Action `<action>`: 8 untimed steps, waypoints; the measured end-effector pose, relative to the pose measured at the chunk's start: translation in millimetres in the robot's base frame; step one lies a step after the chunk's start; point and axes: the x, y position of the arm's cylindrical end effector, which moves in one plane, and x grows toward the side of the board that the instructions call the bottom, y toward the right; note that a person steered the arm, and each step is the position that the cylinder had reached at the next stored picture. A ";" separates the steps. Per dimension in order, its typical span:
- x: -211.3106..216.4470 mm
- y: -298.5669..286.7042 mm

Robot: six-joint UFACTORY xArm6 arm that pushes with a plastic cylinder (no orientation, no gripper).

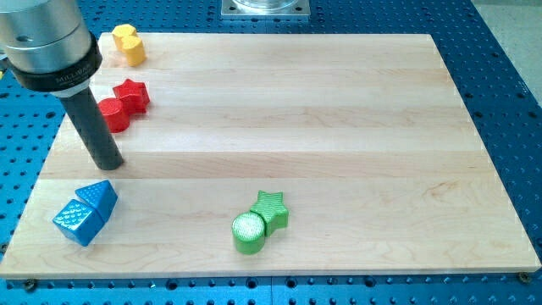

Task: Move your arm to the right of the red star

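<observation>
The red star (133, 94) lies near the view's upper left on the wooden board (339, 127). A red round block (113, 115) touches it on its lower left. My tip (107, 163) rests on the board below the red round block, lower left of the red star. The dark rod rises from the tip up to the grey arm head at the view's top left.
A yellow block (129, 43) sits at the top left corner. Two blue blocks (87, 213) lie at the lower left, just below my tip. A green star (270, 209) and a green cylinder (249, 234) touch at the bottom centre.
</observation>
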 end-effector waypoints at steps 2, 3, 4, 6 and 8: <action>15.2 0.0; 26.1 0.0; 34.6 0.9; 36.7 -4.1; -2.1 35.8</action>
